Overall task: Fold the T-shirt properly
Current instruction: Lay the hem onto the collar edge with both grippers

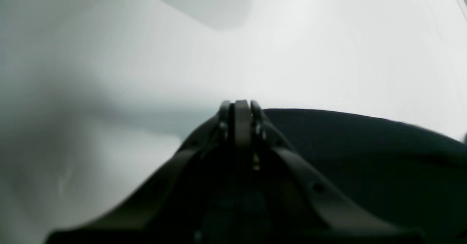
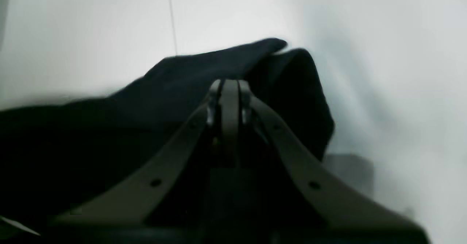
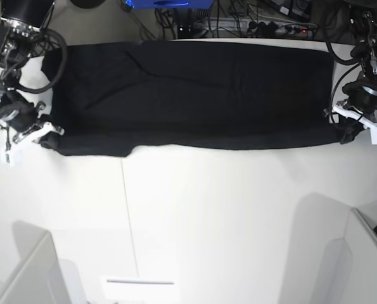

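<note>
Seen from the base view, left to right: at the far left edge of the bench (image 3: 194, 228), the right gripper (image 3: 44, 134), with its fingers (image 2: 230, 94) pressed together and clamped on the left corner of the T-shirt (image 3: 194, 95). In the right wrist view, bunched black cloth rising behind and beside these closed fingers, with one fold standing up over the white surface. Across the middle, the T-shirt stretched out as a long black band along the far side of the bench, plain side up, its near edge almost straight, with a small step lower down near the left end. Nearer to the camera, only white bench with a thin seam running down it. At the far right, the left gripper (image 3: 345, 130), fingers (image 1: 241, 116) together at the right end of the shirt; black cloth just beside them in the left wrist view, but cannot tell if cloth is pinched between them.
</note>
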`<state>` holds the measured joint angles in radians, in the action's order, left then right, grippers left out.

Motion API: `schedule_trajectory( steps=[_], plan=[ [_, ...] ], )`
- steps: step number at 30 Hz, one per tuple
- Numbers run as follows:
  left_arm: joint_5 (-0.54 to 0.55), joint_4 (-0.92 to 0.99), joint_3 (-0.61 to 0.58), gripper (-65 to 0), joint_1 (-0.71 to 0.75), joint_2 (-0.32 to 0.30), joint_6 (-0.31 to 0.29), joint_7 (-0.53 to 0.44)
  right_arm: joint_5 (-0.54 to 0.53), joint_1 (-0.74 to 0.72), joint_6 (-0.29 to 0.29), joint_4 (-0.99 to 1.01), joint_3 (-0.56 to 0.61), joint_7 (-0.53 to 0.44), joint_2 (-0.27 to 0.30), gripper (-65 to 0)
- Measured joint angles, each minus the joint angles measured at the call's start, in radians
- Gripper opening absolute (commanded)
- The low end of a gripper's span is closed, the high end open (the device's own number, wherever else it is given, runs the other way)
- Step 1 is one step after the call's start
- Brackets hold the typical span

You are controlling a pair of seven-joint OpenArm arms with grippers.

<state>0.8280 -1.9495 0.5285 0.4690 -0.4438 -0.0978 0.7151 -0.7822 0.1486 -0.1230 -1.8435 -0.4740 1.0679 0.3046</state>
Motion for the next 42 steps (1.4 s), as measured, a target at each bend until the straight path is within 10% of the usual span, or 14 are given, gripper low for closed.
schedule_trajectory(
  steps=[24, 42],
  plan=[
    [0.000, -0.006, 0.143, -65.0, 0.097, 0.008, -0.165, 0.109, -0.183, 0.169, 0.000, -0.103, -0.113, 0.070, -0.010, -65.0],
    [-0.004, -0.007, 0.137, -65.0, 0.173, 0.008, -0.165, 0.113, -0.027, 0.251, 0.000, -0.094, -0.115, 0.077, -0.061, -65.0]
  ],
)
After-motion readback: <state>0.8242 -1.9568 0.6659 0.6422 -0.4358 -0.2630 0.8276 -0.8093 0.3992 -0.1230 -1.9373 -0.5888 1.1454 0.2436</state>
